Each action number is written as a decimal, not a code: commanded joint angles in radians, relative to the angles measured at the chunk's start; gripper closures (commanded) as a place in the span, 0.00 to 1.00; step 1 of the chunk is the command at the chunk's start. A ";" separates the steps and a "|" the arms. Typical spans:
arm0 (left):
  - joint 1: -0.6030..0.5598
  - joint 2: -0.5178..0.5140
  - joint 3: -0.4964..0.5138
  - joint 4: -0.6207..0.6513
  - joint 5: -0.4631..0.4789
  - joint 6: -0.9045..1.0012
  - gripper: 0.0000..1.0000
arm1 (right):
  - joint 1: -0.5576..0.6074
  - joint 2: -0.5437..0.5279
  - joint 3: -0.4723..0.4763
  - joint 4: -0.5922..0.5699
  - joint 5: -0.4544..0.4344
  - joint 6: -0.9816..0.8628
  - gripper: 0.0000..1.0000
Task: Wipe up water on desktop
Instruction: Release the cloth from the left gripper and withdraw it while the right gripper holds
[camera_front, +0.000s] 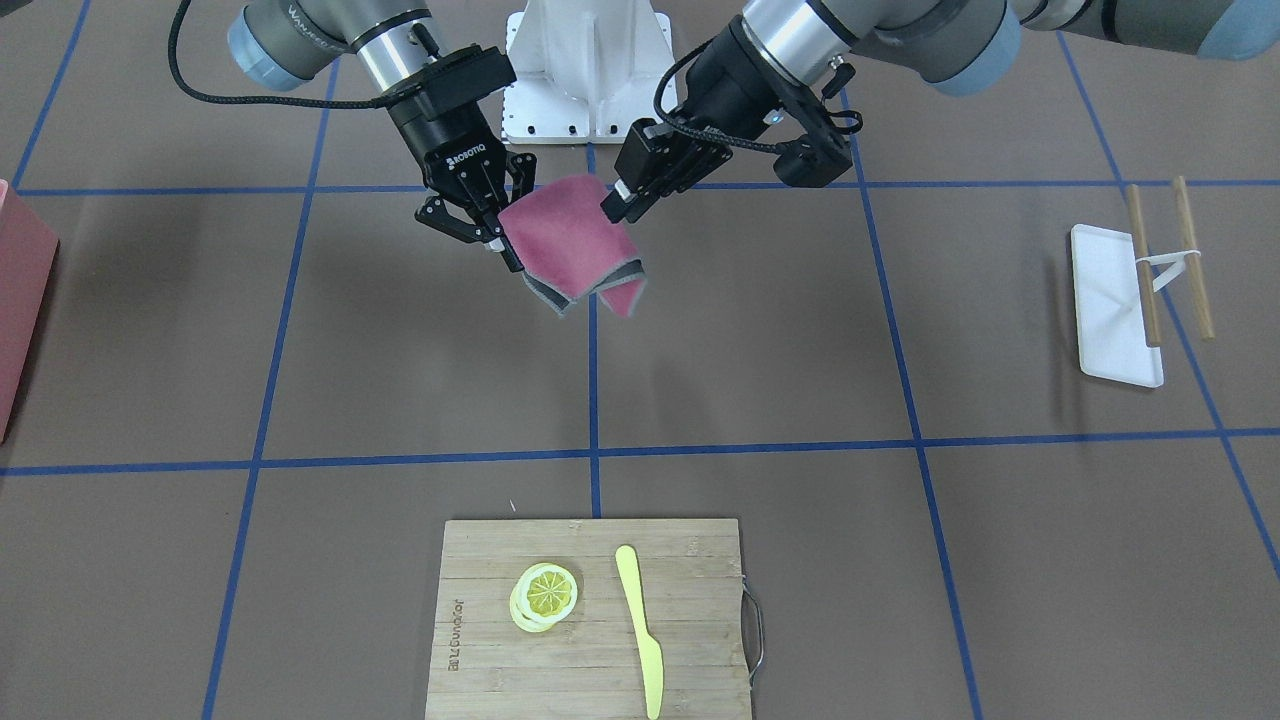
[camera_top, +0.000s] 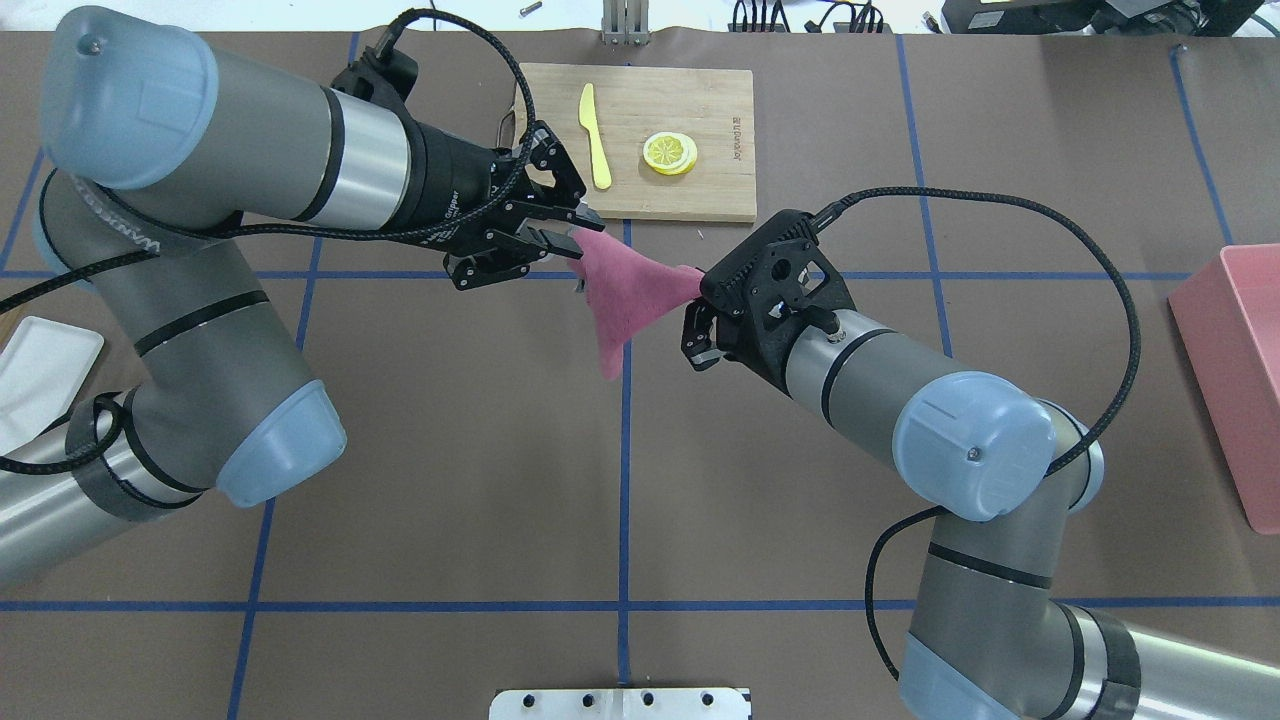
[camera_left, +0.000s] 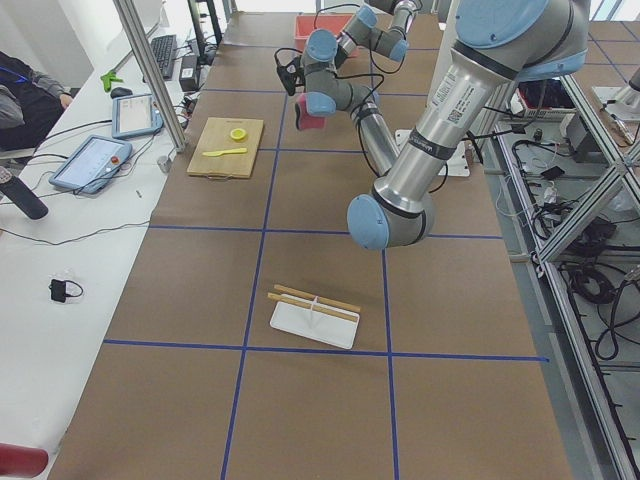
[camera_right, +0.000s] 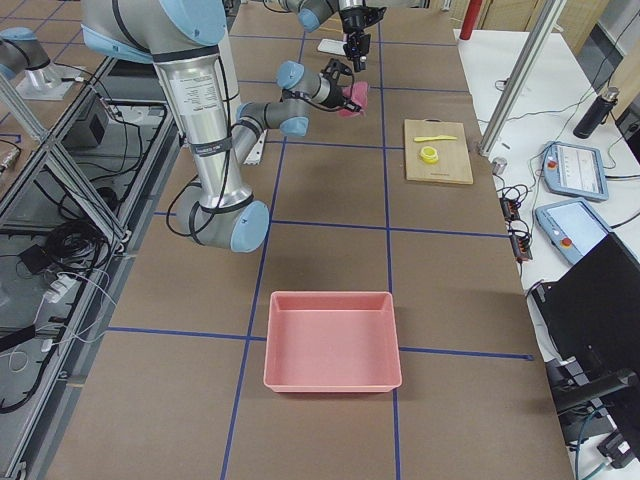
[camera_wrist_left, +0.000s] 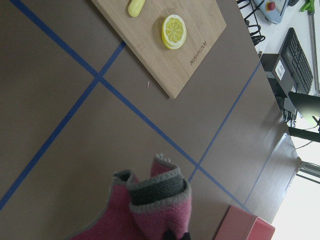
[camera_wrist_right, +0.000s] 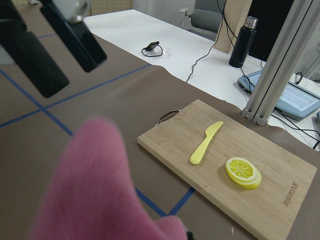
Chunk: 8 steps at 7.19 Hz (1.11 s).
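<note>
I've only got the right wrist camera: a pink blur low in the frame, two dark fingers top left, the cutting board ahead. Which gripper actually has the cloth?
Observer: The front-facing camera shows the right gripper pinching one edge of the pink cloth. The cloth hangs folded below it, with its grey backing showing.
Operator: And those dark fingers, is the left arm on it too?
Observer: In the overhead view, the left gripper has its fingertips at the cloth's opposite corner, and the cloth hangs from the right gripper only. Those fingers are open, not closed on it.
</note>
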<state>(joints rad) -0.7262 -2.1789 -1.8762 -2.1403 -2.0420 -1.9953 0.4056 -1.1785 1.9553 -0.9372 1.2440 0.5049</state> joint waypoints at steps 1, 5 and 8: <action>-0.053 0.051 -0.011 0.000 -0.003 0.132 0.02 | 0.016 0.000 0.002 -0.002 0.002 0.003 1.00; -0.231 0.256 -0.003 0.002 -0.001 0.717 0.02 | 0.119 0.007 0.031 -0.144 0.079 0.000 1.00; -0.407 0.381 0.009 0.136 -0.010 1.307 0.02 | 0.272 -0.001 0.043 -0.245 0.265 -0.005 1.00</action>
<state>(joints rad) -1.0536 -1.8341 -1.8678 -2.0950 -2.0470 -0.9395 0.6115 -1.1766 1.9959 -1.1281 1.4300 0.5037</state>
